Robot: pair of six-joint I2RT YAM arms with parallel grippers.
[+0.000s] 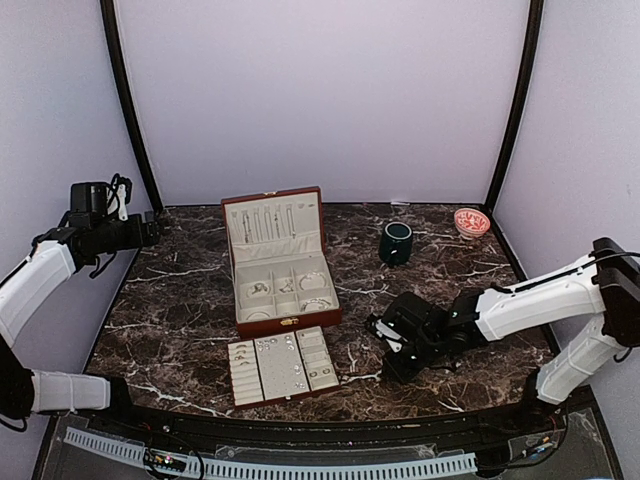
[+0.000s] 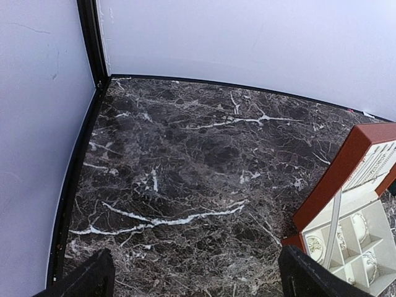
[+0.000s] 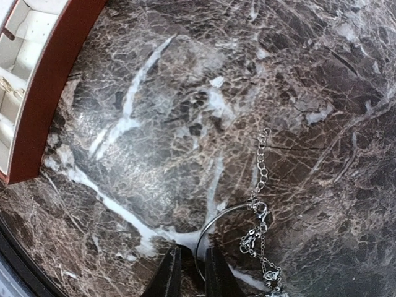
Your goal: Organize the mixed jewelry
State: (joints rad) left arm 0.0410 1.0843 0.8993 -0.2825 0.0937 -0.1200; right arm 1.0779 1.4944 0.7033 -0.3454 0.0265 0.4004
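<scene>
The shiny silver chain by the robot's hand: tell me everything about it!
The silver chain is thin, shiny metal: a fine wire hoop joined to a row of small links, with a clasp and tiny dangly bits. It lies flat on the dark marble table, apart from the red-brown box. The right hand has its fingers close on either side of the hoop's wire; whether they pinch it, I can't tell.

Box mid-table, tray just near of it.
The box (image 1: 288,323) has the tray (image 1: 243,375) before it, mug (image 1: 396,243) to its right, bowl (image 1: 471,228) farther right; a chain (image 3: 262,170) lies on the table (image 1: 180,300) right of the tray.
</scene>
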